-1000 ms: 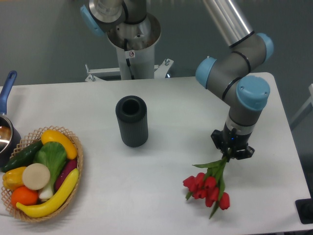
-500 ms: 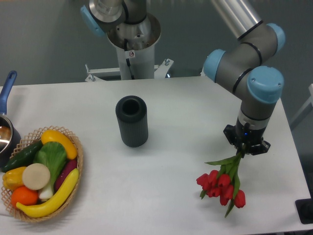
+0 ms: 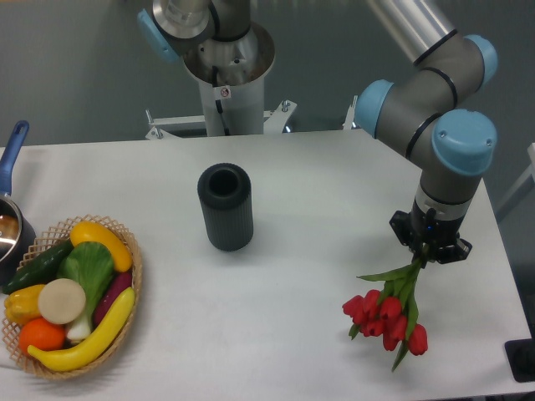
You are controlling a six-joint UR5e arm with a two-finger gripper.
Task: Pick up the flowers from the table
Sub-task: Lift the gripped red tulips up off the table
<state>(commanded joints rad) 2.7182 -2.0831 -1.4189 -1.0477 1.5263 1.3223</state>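
**Flowers (image 3: 389, 313) gripped by the stems, right side of table**

Red tulips, smooth closed buds, slim green stems and pointed leaves, hanging head-down from the gripper (image 3: 430, 255) above the right part of the table (image 3: 284, 284); contact with the tabletop impossible to tell. Fingers clenched on the stem ends. Tabletop white, smooth, matte, rounded at the corner. Ribbed black cylinder (image 3: 226, 206), hollow, upright near centre. Woven wicker basket (image 3: 129, 296) at left, filled with glossy toy vegetables (image 3: 71, 292). Small label on the arm's base, unreadable.
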